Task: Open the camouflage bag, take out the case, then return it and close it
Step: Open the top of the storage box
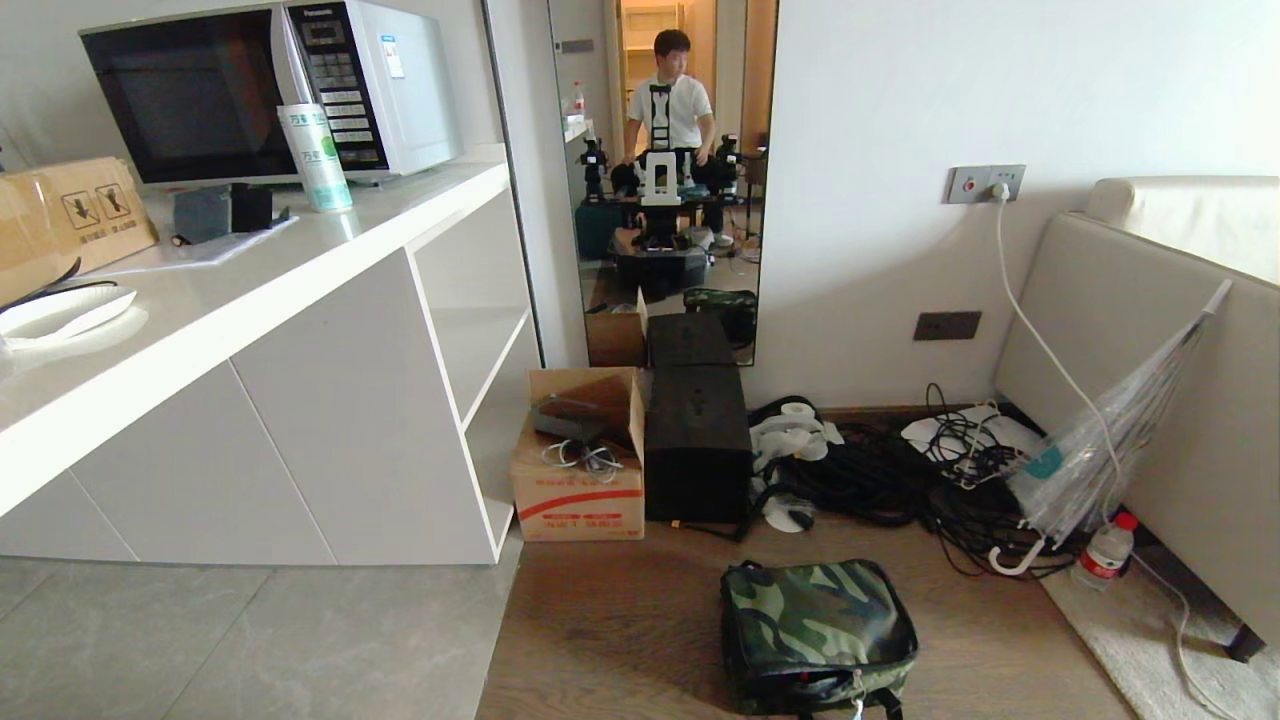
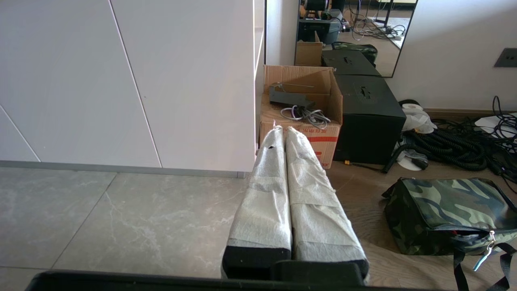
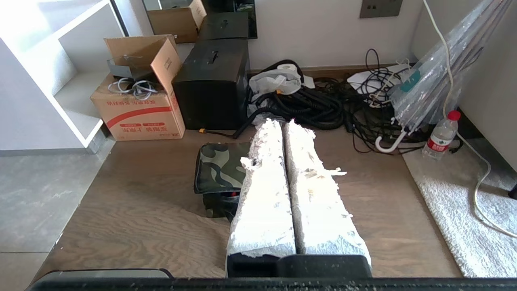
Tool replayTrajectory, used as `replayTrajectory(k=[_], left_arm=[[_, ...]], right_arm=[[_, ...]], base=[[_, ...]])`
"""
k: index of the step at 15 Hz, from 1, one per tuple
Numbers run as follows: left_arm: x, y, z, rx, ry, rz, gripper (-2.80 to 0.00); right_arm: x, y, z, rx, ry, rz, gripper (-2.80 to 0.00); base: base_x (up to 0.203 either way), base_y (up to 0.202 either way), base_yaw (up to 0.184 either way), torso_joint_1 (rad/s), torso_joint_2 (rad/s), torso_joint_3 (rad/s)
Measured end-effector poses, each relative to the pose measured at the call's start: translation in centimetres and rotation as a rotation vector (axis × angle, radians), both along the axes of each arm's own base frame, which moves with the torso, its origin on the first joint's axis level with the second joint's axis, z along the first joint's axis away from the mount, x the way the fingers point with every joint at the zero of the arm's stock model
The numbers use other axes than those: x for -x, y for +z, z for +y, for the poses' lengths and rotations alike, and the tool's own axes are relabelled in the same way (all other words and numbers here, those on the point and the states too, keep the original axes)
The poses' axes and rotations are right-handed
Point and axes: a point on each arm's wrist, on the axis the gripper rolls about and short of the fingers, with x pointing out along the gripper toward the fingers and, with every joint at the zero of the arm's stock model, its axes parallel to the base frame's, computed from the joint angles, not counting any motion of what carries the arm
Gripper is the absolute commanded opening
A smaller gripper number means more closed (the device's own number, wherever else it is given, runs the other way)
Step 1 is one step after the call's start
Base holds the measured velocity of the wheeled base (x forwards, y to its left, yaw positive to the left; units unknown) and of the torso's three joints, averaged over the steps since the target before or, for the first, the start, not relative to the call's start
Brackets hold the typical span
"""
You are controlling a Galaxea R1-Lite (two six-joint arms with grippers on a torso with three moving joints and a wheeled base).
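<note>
Twice over, keeping white-wrapped fingers (image 2: 266,194) pressed flat together, on the left end effector (image 2: 284,130) and on the right end effector (image 3: 282,123) alike, gripping nothing. Hanging both short of the black box (image 1: 697,450), high over the floor, probably because parking closed is keeping the padding tidy until a reach is called for.

Lying flat on the wood floor, on the robot's side of the black box and apart from it: the camouflage bag (image 1: 815,625), lid side up. Sitting that way, likely to be leaving the zipper reachable from above. Showing a narrow gap along the edge farthest from the black box, with a sliver of red inside and a zip pull (image 2: 484,252) dangling beside the black straps; otherwise lying shut. Not showing the case anywhere; judging it to be sitting inside the bag.

Pointing the right end effector past the bag toward the cables; pointing the left one wide of the bag, toward the cardboard box (image 1: 578,470) standing against the black box's side. Crowding the black box's other side: a tangle of cables (image 1: 870,480). Judging the opening step as not yet begun, and the right end effector as nearer to the zipper.
</note>
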Motion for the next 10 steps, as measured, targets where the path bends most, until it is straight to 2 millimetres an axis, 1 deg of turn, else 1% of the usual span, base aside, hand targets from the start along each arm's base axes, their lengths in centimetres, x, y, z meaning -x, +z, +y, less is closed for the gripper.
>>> replayTrajectory(k=[10], left_arm=[[0.00,0.00,0.00,0.000,0.000,0.000,-2.80]], right_arm=[[0.00,0.00,0.00,0.001,0.002,0.000,-2.80]], base=[[0.000,0.000,0.000,0.000,0.00,0.000]])
